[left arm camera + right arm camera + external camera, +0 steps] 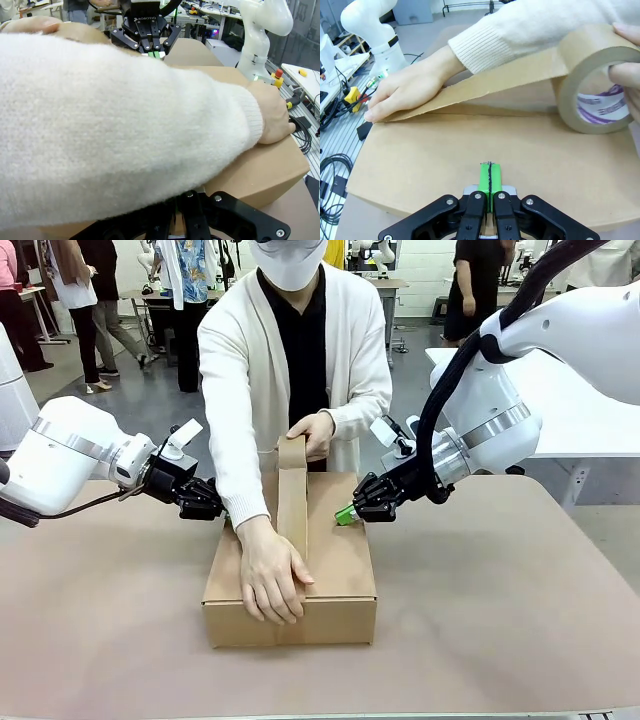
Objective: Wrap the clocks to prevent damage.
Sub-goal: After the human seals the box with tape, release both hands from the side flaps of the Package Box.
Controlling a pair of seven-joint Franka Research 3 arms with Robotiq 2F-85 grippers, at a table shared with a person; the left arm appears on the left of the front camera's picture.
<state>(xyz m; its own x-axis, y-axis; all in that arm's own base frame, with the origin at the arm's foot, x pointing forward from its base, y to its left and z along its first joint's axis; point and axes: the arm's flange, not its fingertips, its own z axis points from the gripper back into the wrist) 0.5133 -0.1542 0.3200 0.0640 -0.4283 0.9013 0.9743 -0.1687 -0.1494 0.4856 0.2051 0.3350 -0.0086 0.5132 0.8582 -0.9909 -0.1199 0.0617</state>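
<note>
"ROBOTIQ" stands in white letters on the black right pincer [152, 52] body.

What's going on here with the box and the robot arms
A person is taping a cardboard box shut on the table. One hand presses the tape end down at the box's near edge, while the other hand pulls the roll of brown tape back toward the far side. The left gripper and right gripper, both shut, press against opposite sides of the box, apparently steadying it.
</note>
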